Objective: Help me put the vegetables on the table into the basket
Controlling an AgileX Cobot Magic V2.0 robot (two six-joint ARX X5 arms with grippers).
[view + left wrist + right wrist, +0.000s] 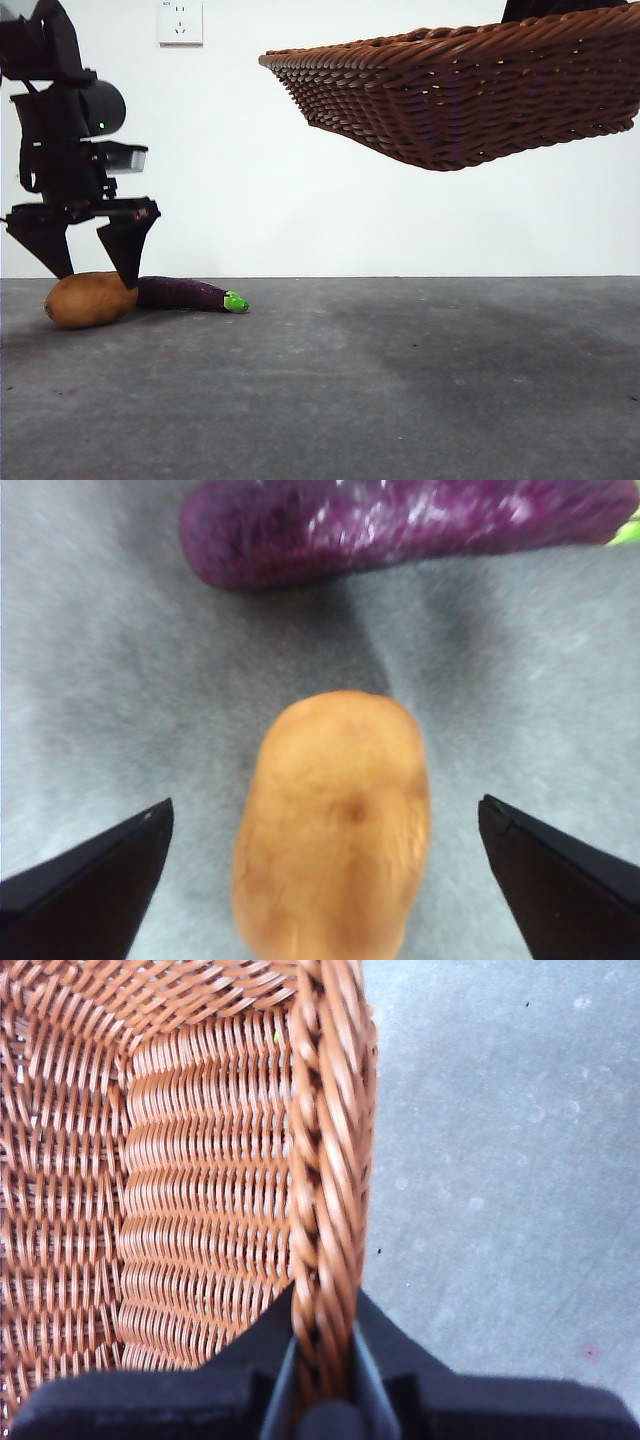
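The tan-brown potato (88, 298) lies on the table (400, 380) at the far left, with the purple eggplant (185, 293) just behind it, green stem end pointing right. My left gripper (93, 268) is low over the potato (335, 820), open, with one jaw on each side of it and not touching; the eggplant (400, 525) lies beyond. My right gripper (325, 1380) is shut on the braided rim of the wicker basket (325, 1160) and holds the basket (470, 90) tilted in the air at the upper right. The yellow vegetable is out of view.
A white wall with a socket (180, 22) stands behind the table. The grey table surface (500, 1160) stretches wide beneath the raised basket.
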